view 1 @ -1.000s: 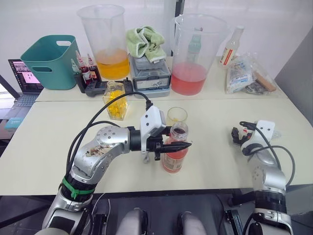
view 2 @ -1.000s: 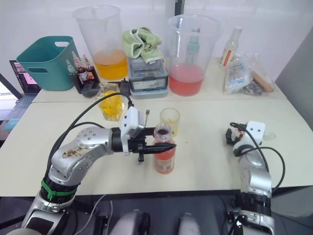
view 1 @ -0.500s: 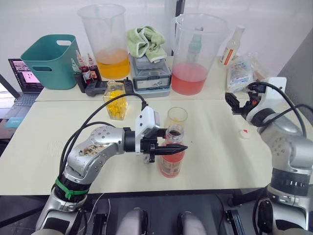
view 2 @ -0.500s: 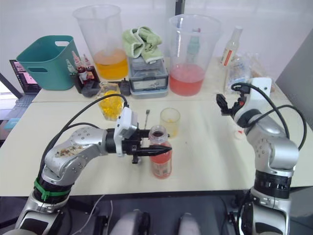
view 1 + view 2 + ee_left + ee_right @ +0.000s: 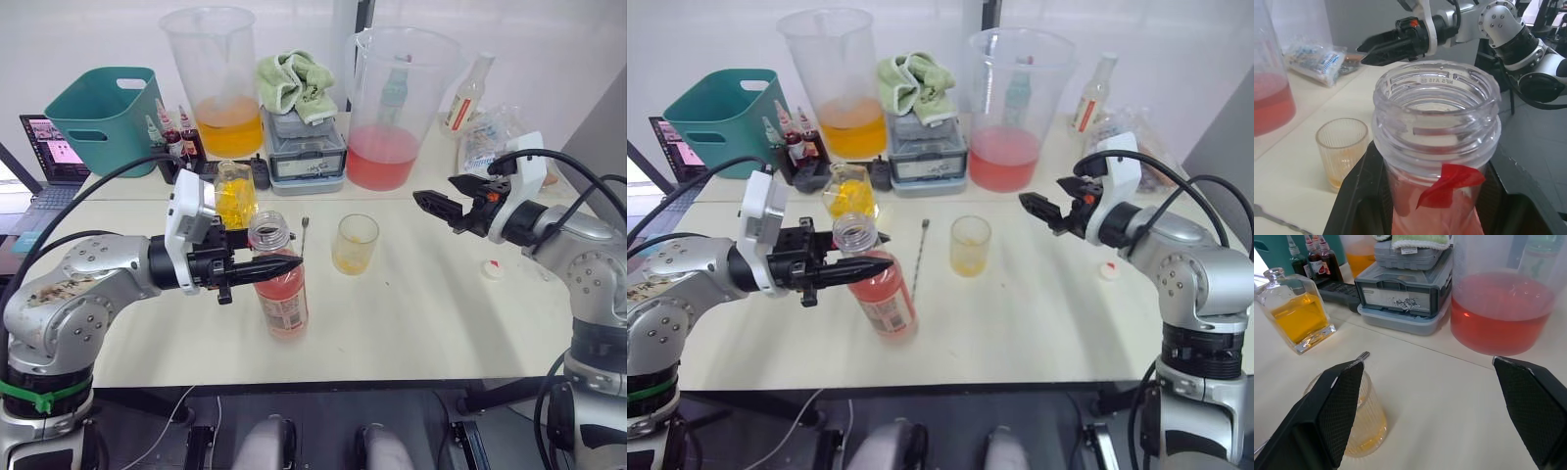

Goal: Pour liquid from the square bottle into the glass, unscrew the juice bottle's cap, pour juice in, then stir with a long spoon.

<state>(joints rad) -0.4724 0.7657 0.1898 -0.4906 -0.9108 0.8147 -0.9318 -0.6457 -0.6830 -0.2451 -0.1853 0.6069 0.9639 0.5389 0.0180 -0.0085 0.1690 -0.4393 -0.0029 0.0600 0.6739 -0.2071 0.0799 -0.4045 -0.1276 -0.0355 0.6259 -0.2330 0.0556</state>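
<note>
Left gripper [image 5: 279,266] clamps the uncapped clear pink juice bottle [image 5: 279,294], centre; ribbed tumbler [image 5: 354,244] holds yellow liquid; right gripper [image 5: 1425,377] gapes wide, upper right.

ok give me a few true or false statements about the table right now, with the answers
1. The juice bottle is open, its cap off. True.
2. The left gripper is shut on the square bottle. False: it grips the juice bottle; the square bottle stands free behind.
3. The glass holds some yellow liquid. True.
4. The right gripper has its jaws shut on the spoon. False: the jaws are open and empty; the spoon lies on the table.
5. The cap sits on the table by the right arm. True.
</note>
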